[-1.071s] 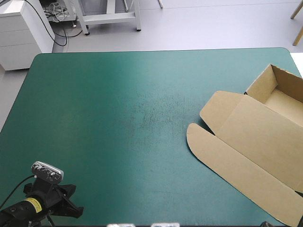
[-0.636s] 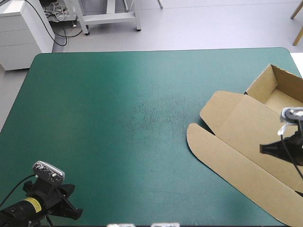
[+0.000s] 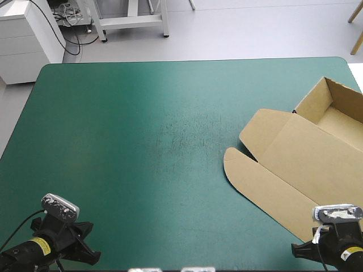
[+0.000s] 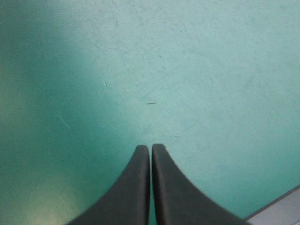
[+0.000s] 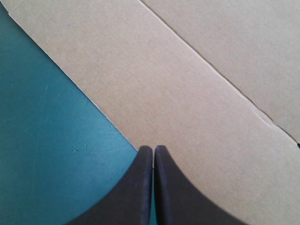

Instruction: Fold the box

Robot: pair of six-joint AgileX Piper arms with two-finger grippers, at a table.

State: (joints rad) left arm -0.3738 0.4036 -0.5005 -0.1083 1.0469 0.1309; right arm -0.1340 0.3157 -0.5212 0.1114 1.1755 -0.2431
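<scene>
High view: the box [image 3: 295, 164] lies at the right side of the surface [image 3: 142, 141], tray walls raised, lid flat. The left pincer [image 4: 151, 147] is clenched over bare surface. The right pincer [image 5: 153, 149] is clenched and empty at the lid flap's edge. Probable step: withdrawal to rest. The next move draws the shut right pincer back from that edge.

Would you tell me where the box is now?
In the high view, the box lies on the table's right side, tray toward the far right corner, lid flat toward the near edge by the right end effector.
</scene>
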